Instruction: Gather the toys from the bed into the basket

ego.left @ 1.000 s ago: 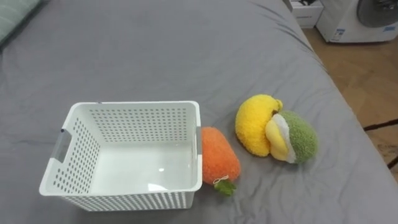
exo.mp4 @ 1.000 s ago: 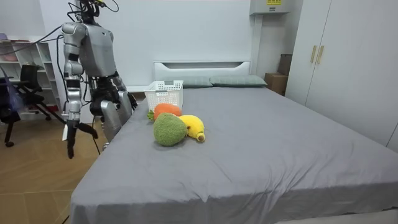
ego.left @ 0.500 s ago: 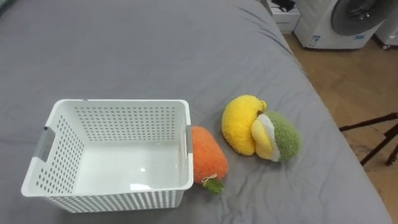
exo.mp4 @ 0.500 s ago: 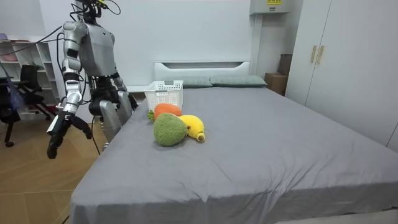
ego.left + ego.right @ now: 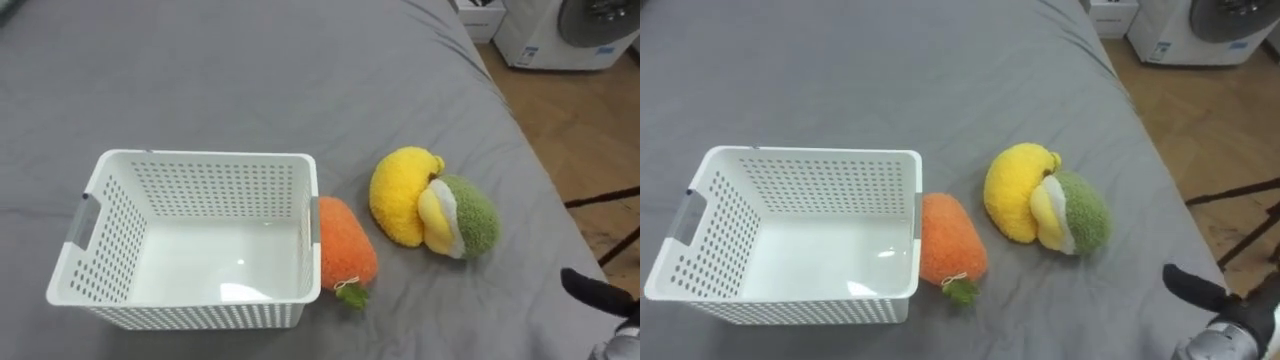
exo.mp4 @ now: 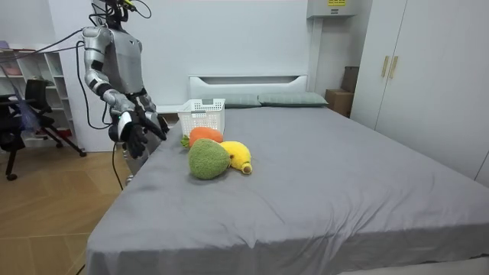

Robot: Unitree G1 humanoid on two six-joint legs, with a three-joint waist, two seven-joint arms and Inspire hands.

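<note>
An empty white perforated basket (image 5: 200,157) stands on the grey bed (image 5: 300,70). An orange carrot plush (image 5: 345,245) lies touching the basket's right wall. Right of it lie a yellow plush (image 5: 398,195) and a green plush (image 5: 478,220), pressed together. My right hand (image 5: 597,290) enters at the lower right corner with a straight dark finger, over the bed's edge and apart from the toys. In the room view I stand at the bedside on the room view's left, right hand (image 6: 136,131) raised with spread fingers near the basket (image 6: 202,116), carrot (image 6: 205,135) and green plush (image 6: 208,159).
The bed's right edge drops to a wooden floor (image 5: 580,120), with a white appliance (image 5: 570,30) at the top right and a dark stand leg (image 5: 602,197) beside the bed. Pillows (image 6: 290,98) lie at the headboard. Much bare sheet lies beyond the basket.
My right arm has swung up from hanging at my side to the bed's edge, and its finger now enters the eye view. The toys and basket stay put; the camera shifted slightly.
</note>
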